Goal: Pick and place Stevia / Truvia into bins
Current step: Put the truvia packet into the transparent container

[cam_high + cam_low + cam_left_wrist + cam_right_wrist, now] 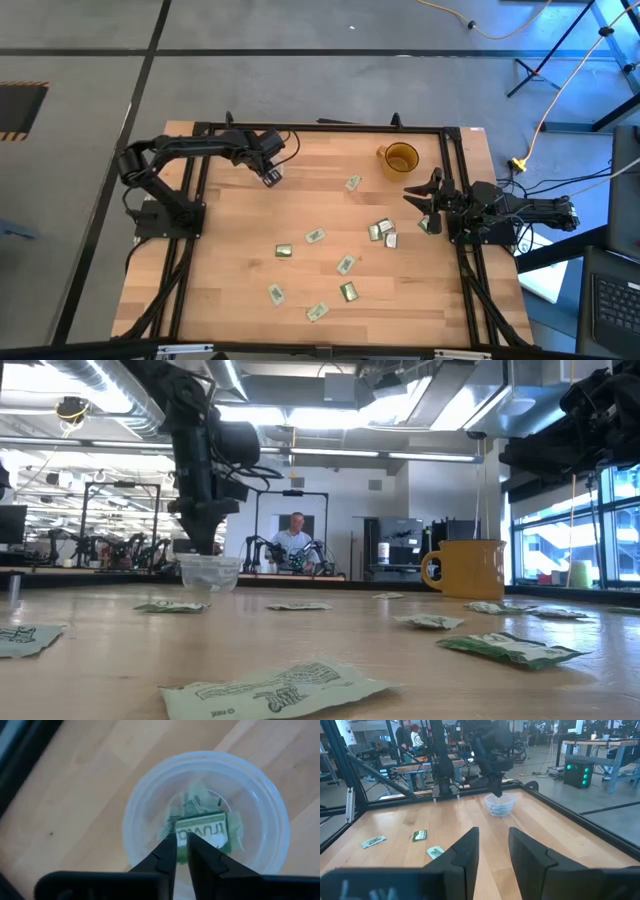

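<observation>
Left wrist view shows the left gripper over the clear cup, fingers nearly together, opening above a green packet lying on others inside. A tacky packet could cling and ride out. The right gripper waits, parted, near the mug.

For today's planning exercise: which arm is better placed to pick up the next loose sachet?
Probably the right: its gripper hangs open beside the sachets. The left gripper is over the clear cup.
</observation>
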